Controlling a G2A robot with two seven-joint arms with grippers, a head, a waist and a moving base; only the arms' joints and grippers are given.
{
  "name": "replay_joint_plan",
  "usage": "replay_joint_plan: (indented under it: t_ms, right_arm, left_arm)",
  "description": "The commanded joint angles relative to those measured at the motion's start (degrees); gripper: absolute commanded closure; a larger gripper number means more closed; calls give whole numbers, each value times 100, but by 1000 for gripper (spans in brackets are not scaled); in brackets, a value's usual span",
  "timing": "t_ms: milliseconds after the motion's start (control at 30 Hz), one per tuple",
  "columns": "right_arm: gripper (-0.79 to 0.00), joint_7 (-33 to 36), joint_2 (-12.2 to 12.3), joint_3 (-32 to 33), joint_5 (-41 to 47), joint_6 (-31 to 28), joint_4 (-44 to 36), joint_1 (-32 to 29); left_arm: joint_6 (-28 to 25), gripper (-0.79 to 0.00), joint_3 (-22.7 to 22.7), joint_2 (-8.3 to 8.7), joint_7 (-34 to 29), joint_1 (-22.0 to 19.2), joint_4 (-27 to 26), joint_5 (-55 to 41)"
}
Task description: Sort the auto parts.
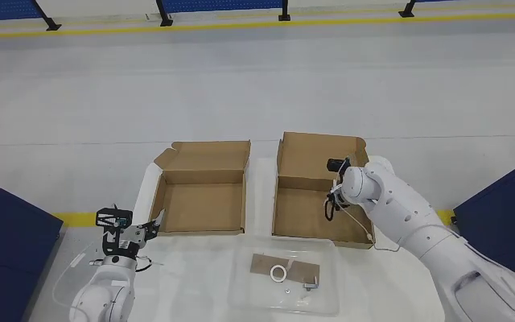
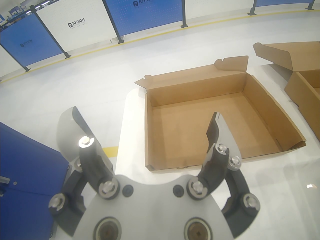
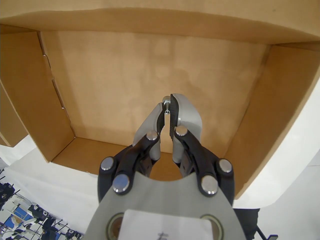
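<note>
My right gripper (image 3: 167, 106) hangs over the inside of the right cardboard box (image 1: 299, 213) and is shut on a small silver bolt (image 3: 166, 103) held at its fingertips. In the top view the right gripper (image 1: 334, 200) sits above that box's middle. My left gripper (image 2: 147, 123) is open with nothing between its fingers, hovering at the table's left front corner, short of the left cardboard box (image 2: 290, 123), which has a bare floor. In the top view the left gripper (image 1: 143, 229) is beside the left cardboard box (image 1: 201, 208).
A clear plastic tray (image 1: 326, 299) at the table's front holds a brown flat piece (image 1: 283, 262), a white ring (image 1: 278, 274) and a small metal part (image 1: 310, 282). Both boxes have open lids folded back. Blue panels stand off the table's left and right sides.
</note>
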Motion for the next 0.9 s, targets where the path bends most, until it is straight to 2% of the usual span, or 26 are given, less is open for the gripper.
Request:
replay_joint_plan:
  t_ms: [0, 333, 733, 767, 800, 867]
  right_arm:
    - [0, -57, -78, -55, 40, -24, 171, 37]
    - [0, -336, -428, -241, 160, -43, 797, 157]
    - [0, -414, -667, -250, 202, -170, 1266, 240]
    - [-37, -415, -680, -247, 195, -173, 1285, 243]
    - [-132, -413, -692, -242, 187, -178, 1302, 247]
    - [-228, -416, -711, -229, 169, -190, 1328, 251]
  left_arm:
    - [0, -785, 0, 0, 0, 0, 0, 0]
    - [0, -785, 0, 0, 0, 0, 0, 0]
    - [0, -785, 0, 0, 0, 0, 0, 0]
    - [0, -785, 0, 0, 0, 0, 0, 0]
    - [0, -785, 0, 0, 0, 0, 0, 0]
    - [0, -785, 0, 0, 0, 0, 0, 0]
